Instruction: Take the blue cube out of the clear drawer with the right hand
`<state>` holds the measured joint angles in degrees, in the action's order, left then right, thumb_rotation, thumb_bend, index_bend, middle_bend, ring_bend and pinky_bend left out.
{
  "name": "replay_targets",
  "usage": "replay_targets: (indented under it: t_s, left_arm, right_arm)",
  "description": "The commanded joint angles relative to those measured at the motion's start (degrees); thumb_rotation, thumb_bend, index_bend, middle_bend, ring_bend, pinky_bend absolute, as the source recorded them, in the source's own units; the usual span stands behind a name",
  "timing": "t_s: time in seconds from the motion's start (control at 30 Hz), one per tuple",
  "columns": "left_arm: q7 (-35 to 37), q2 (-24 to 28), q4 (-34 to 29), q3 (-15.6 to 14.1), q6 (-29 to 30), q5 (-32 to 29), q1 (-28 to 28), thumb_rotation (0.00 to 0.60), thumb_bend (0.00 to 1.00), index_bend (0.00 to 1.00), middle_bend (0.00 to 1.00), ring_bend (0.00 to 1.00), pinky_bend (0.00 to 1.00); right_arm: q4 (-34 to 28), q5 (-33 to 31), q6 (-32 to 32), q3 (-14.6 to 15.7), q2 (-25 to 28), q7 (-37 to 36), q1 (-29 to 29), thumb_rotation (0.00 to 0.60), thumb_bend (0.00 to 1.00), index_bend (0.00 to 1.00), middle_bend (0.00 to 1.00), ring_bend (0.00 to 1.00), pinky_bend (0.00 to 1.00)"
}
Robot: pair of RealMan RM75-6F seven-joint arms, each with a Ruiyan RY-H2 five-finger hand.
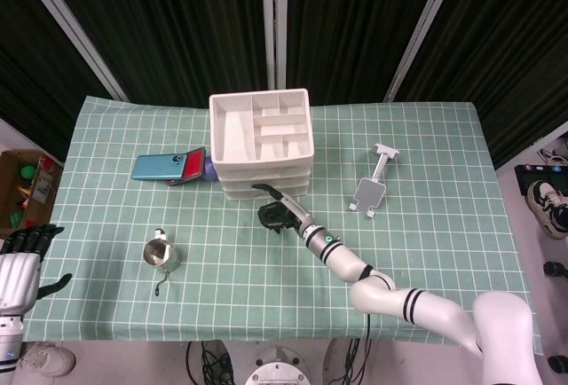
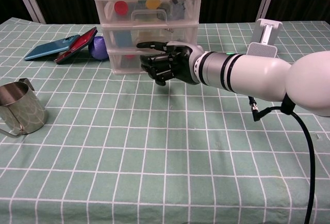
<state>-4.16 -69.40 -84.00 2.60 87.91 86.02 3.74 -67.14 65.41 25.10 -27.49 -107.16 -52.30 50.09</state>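
- The right hand (image 2: 166, 61) reaches toward the front of the drawer unit (image 2: 147, 24); its fingers (image 2: 152, 45) are curled loosely and hold nothing, with one stretched out toward the middle drawer's front.
- Whether that finger touches the drawer cannot be told.
- All the clear drawers look closed in the chest view.
- Bluish shapes show through the clear fronts, but the blue cube cannot be picked out with any certainty; the drawer fronts and the hand stand between it and the camera.
- A red round thing (image 2: 120, 7) and a yellow one (image 2: 152, 3) lie in the top drawer.
- In the head view the unit's white top tray (image 1: 262, 125) is split into compartments.
- The left hand (image 1: 25, 261) hangs off the table's left edge, fingers apart and empty.
- A blue phone (image 2: 48, 47) and a red phone (image 2: 78, 45) lie to the left of the unit, the red one propped against a purple ball (image 2: 98, 47).
- A steel cup (image 2: 19, 107) stands near the front left.
- A white phone stand (image 1: 373, 183) lies to the right of the unit.
- A green checked cloth (image 2: 170, 146) covers the table.
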Motion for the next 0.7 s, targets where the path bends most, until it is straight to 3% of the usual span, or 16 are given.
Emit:
replay_targets:
  t_s: [0.03, 0.2, 0.3, 0.7]
  left_arm:
    - [-0.02, 0.03, -0.04, 0.00, 0.00, 0.02, -0.01, 0.600, 0.06, 0.22, 0.22, 0.17, 0.19]
    - [-0.19, 0.18, -0.29, -0.05, 0.07, 0.07, -0.07, 0.600, 0.06, 0.22, 0.22, 0.17, 0.19]
    - [-0.28, 0.29, -0.46, -0.02, 0.11, 0.02, -0.12, 0.600, 0.06, 0.22, 0.22, 0.17, 0.19]
    - [-0.50, 0.43, -0.93, -0.25, 0.54, 0.55, -0.34, 0.600, 0.06, 0.22, 0.22, 0.17, 0.19]
  right_arm:
    - [0.91, 0.20, -0.43, -0.27, -0.48, -0.47, 0.39, 0.600, 0.49, 0.13, 0.70, 0.71, 0.80]
    - [1.24, 0.98, -0.41, -0.20, -0.60, -0.83, 0.30, 0.600, 0.50, 0.27, 0.70, 0.71, 0.80]
    - [0.16, 2.13, 0.48, 0.27, -0.17, -1.03, -0.46, 0.600, 0.50, 0.30, 0.70, 0.71, 0.80]
    - [-8.15, 6.40, 4.63, 4.73, 4.11, -1.15, -5.26, 0.600, 0.51, 0.31, 0.69, 0.70, 0.80]
